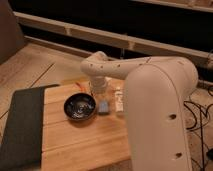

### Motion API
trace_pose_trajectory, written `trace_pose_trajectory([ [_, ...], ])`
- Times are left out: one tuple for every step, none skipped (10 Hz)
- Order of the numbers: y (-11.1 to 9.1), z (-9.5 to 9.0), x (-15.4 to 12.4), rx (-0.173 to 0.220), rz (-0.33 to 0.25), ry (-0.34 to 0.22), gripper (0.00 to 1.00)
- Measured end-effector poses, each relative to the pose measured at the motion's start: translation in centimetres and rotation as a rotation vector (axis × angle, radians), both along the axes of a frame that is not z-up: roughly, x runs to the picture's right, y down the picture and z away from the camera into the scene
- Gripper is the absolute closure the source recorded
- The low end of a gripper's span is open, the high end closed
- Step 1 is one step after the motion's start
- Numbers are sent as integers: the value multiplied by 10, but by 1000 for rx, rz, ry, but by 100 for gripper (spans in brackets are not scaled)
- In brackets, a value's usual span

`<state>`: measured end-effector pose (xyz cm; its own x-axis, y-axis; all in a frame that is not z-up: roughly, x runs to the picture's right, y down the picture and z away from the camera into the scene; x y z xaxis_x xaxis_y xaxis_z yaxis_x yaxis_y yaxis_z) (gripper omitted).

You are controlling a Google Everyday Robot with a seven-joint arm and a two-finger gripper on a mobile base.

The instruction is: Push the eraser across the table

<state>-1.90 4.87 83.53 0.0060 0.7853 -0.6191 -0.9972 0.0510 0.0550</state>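
The light-brown plank table (pixel 85 142) fills the lower middle of the camera view. A small blue-grey eraser (pixel 103 108) lies on it just right of a dark bowl. My white arm reaches from the right foreground across the table. My gripper (pixel 99 95) hangs straight down right above and behind the eraser, well clear of it.
A dark round bowl (pixel 79 106) sits left of the eraser, almost against it. A small white object (pixel 119 101) lies just right of the eraser. A dark grey mat (pixel 21 125) covers the table's left side. Cables (pixel 197 120) lie on the floor at right.
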Motion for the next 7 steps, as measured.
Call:
trace_pose_trajectory([
  [-20, 12, 0, 68, -12, -31, 100],
  [-32, 17, 0, 108, -18, -53, 100],
  [-41, 20, -1, 141, -21, -80, 100],
  [-47, 22, -1, 161, -21, -95, 100],
  [-47, 22, 0, 161, -21, -94, 100],
  [-47, 22, -2, 161, -22, -96, 100],
  [-46, 22, -3, 159, -28, -97, 100],
])
